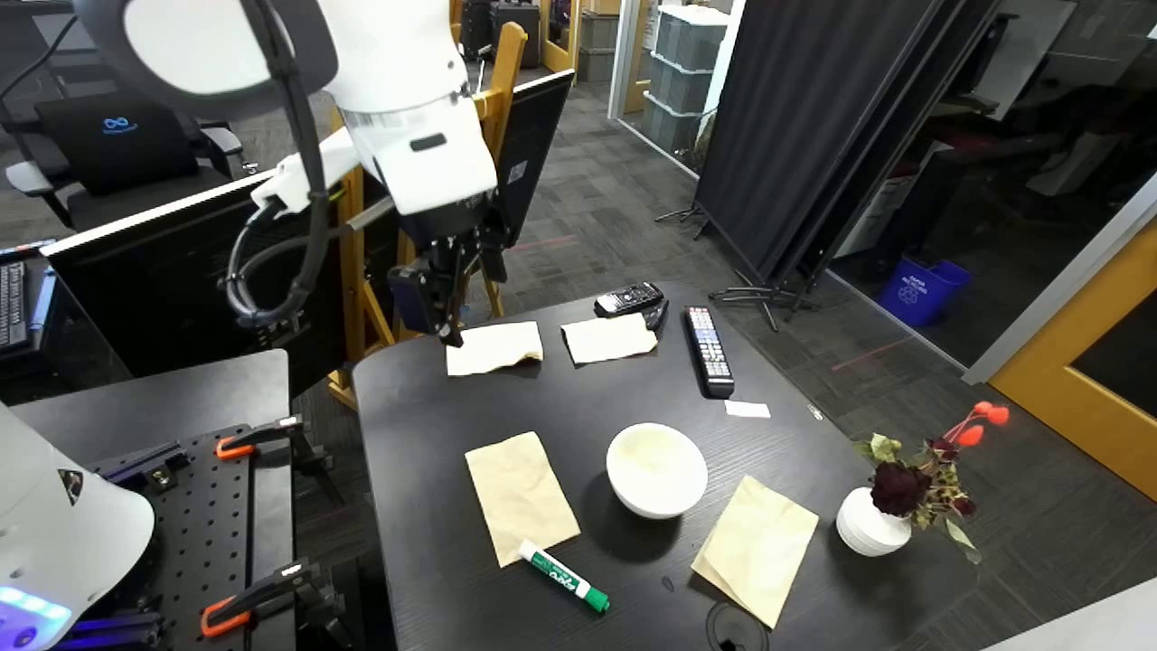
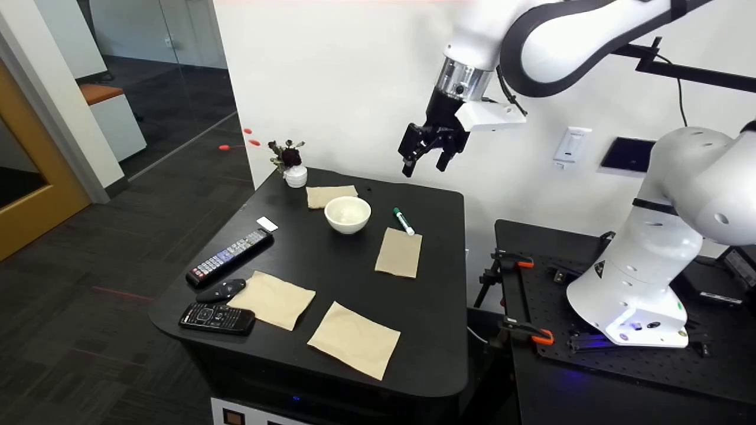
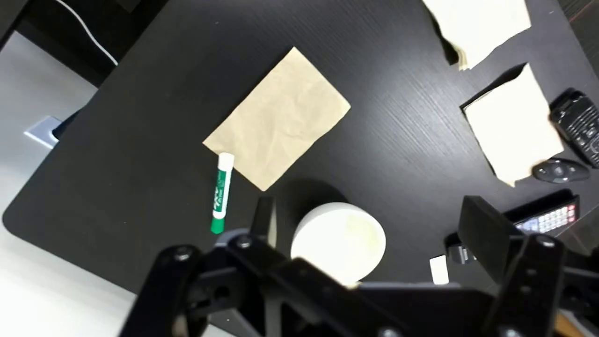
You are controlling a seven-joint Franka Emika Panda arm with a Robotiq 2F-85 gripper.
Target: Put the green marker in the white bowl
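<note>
In an exterior view the white arm [image 2: 567, 44] reaches in from the upper right, its smooth, rounded sections edged in dark grey. It bends down at the wrist, and the black gripper [image 2: 424, 168] hangs at a slant well above the table [image 2: 437, 330]. The jaws stand wide apart, the two blocky fingers [image 3: 484, 238] spread in the wrist view.

The table is black, with rounded corners, a fine wood-like grain and a soft sheen. Four rectangular pieces of tan paper [image 1: 522, 497] lie on it, matte and creased, some edges raised. The white bowl [image 1: 657, 461] stands upright between two of them, round, smooth and plain. Near the table's edge a rounded white vase [image 1: 872, 524] bears dark flowers [image 1: 899, 488]. The long black remote [image 1: 710, 351] has rows of pale buttons. The green marker [image 3: 222, 192] lies on the table, apart from the bowl: a white barrel, a green label with white lettering, a green cap. Its white end overlaps the edge of one paper.
</note>
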